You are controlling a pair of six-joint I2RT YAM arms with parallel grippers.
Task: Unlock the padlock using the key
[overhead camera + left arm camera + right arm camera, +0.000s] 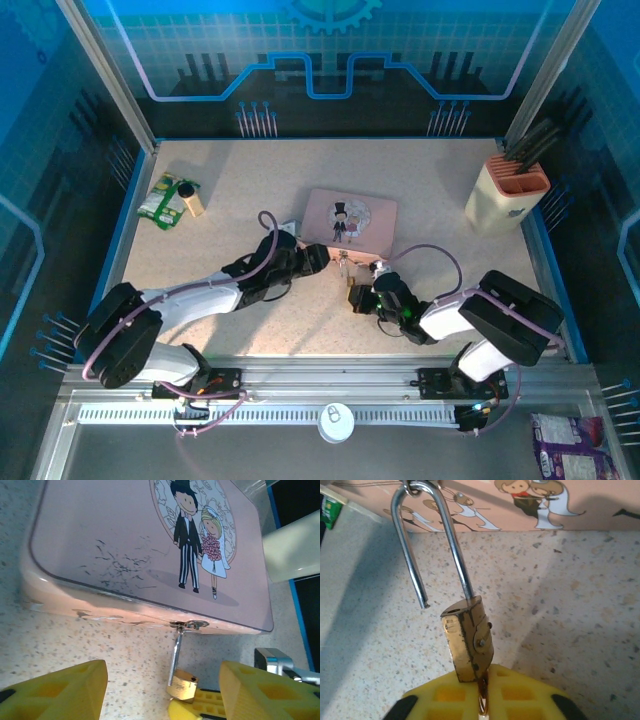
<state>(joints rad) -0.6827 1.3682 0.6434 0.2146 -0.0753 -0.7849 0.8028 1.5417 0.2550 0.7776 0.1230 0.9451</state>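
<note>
The left claw (162, 690) is spread wide. Its two yellow fingers stand well apart on either side of the padlock and touch neither it nor the tin. The right claw (485, 685) has its pads pressed nearly together just under the padlock's base. A thin strip of metal sits in the narrow slot between them. I take that strip to be the key (482, 700), pinched there, though so little of it shows that I cannot be sure.

The speckled bench (240, 190) carries the pink tin (100, 540), which lies flat with its lid shut and the cartoon couple facing up. The padlock (467, 637) hangs from a small loop at the tin's near edge, between the two claws, with its brass body tilted toward the right claw. Its silvery shackle (455, 545) is still threaded through that loop. One leg of the shackle runs into the body. The other leg ends free in the air, well clear of its hole.

From that free leg I judge the main work done: the lock has sprung open. Little is left. The right claw only has to let go of the key or draw it out. Slipping the shackle off the tin's loop would be extra, since the task asks only for unlocking. Nothing here suggests the lock needs another turn.
</note>
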